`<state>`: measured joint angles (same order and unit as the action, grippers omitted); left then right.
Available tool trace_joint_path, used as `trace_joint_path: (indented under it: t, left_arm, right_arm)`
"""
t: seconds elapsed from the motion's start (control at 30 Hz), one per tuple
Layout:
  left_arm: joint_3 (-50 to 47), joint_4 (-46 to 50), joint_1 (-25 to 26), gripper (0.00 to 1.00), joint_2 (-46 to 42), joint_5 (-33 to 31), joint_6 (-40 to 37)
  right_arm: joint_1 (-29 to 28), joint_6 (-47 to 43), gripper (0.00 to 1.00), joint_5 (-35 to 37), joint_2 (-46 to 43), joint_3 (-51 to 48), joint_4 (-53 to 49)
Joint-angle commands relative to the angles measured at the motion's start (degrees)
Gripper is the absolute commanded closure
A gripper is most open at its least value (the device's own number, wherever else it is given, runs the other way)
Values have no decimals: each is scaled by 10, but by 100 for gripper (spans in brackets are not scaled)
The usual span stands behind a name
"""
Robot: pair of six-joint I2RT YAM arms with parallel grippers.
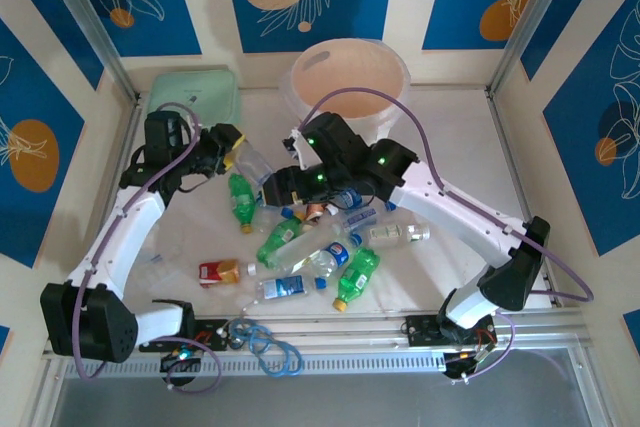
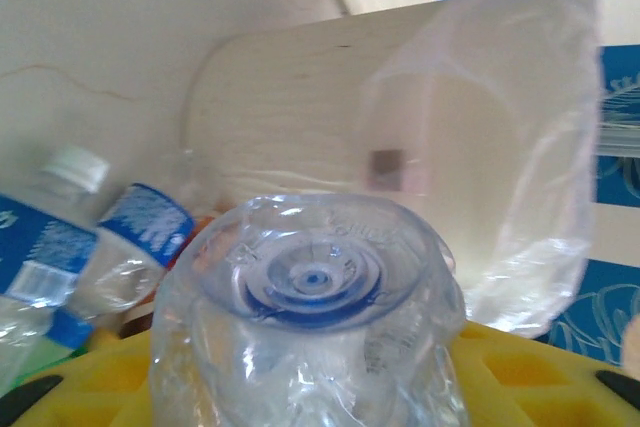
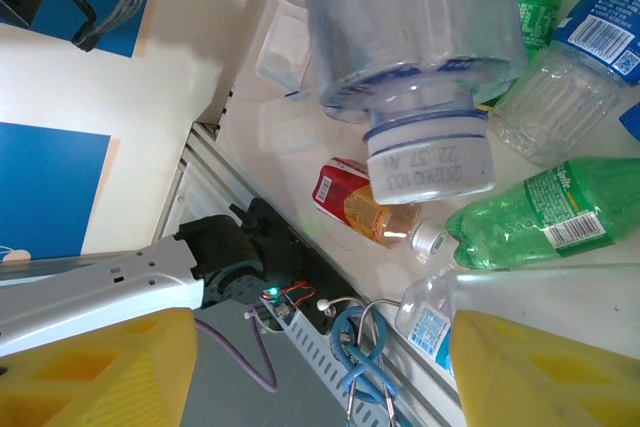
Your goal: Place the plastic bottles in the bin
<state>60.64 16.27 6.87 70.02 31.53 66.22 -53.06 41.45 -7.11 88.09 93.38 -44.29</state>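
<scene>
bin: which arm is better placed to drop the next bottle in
Left. The left pincer is shut on a clear bottle and faces the bin; the right pincer is open above the loose bottles.

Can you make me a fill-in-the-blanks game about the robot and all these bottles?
The held bottle in the left gripper is ___, not green.
The green bottles have ___ caps.
The mint case sits on the bin's ___ side.
The empty gripper is the ___ one.
Missing words: clear, yellow, left, right.
</scene>
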Motion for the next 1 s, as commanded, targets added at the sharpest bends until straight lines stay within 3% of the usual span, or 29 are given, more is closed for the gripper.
trace_joint_path:
  t: [0.0,0.67,0.8,0.97]
  left_arm:
    - [0,-69,1,51,-7,48,41]
    - [-9,-159,56,52,15,91,67]
    - [-12,-170,62,53,18,92,71]
    - [-14,-169,63,53,21,91,71]
  right_arm:
    - [10,5,36,-32,-9,-17,18]
    - [49,29,46,-43,-20,-37,53]
    - [49,32,53,-39,-22,-40,58]
    - [49,31,68,-34,-27,-42,57]
